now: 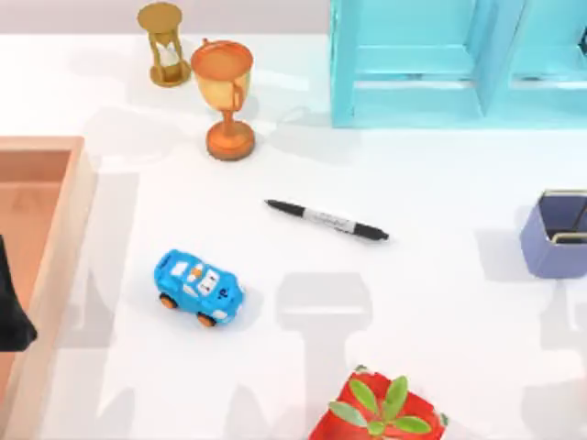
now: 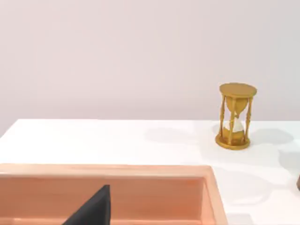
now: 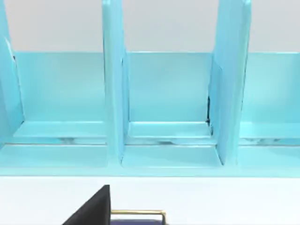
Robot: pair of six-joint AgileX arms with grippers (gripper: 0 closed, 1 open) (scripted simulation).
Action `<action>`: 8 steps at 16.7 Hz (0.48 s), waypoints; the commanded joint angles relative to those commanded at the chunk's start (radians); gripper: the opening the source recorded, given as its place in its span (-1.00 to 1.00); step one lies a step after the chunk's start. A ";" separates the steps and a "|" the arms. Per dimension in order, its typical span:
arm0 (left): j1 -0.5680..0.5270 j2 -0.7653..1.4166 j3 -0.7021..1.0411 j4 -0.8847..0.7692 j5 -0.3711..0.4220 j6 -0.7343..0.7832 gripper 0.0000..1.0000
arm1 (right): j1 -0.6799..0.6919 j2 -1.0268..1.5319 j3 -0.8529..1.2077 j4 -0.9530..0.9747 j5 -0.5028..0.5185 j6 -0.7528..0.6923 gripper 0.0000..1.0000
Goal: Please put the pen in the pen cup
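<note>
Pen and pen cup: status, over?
Pen flat mid-table, untouched. Pen cup upright at right edge, apart from it. Left gripper parked over wooden tray. Table between pen and cup bare.

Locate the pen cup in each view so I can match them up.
Top view: pen cup at the right edge, right of the pen.
Right wrist view: its gold rim close to the camera, before the turquoise shelf.
Left wrist view: faces the tray and hourglass instead.
Shared landmark: the turquoise shelf.
</note>
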 joint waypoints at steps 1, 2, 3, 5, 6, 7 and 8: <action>0.000 0.000 0.000 0.000 0.000 0.000 1.00 | 0.000 0.000 0.000 0.000 0.000 0.000 1.00; 0.000 0.000 0.000 0.000 0.000 0.000 1.00 | 0.000 0.000 0.000 0.000 0.000 0.000 1.00; 0.000 0.000 0.000 0.000 0.000 0.000 1.00 | 0.002 0.008 0.008 -0.007 0.001 -0.003 1.00; 0.000 0.000 0.000 0.000 0.000 0.000 1.00 | 0.011 0.053 0.053 -0.046 0.005 -0.020 1.00; 0.000 0.000 0.000 0.000 0.000 0.000 1.00 | 0.018 0.092 0.093 -0.079 0.009 -0.034 1.00; 0.000 0.000 0.000 0.000 0.000 0.000 1.00 | 0.026 0.140 0.143 -0.117 0.015 -0.050 1.00; 0.000 0.000 0.000 0.000 0.000 0.000 1.00 | 0.034 0.195 0.201 -0.160 0.021 -0.067 1.00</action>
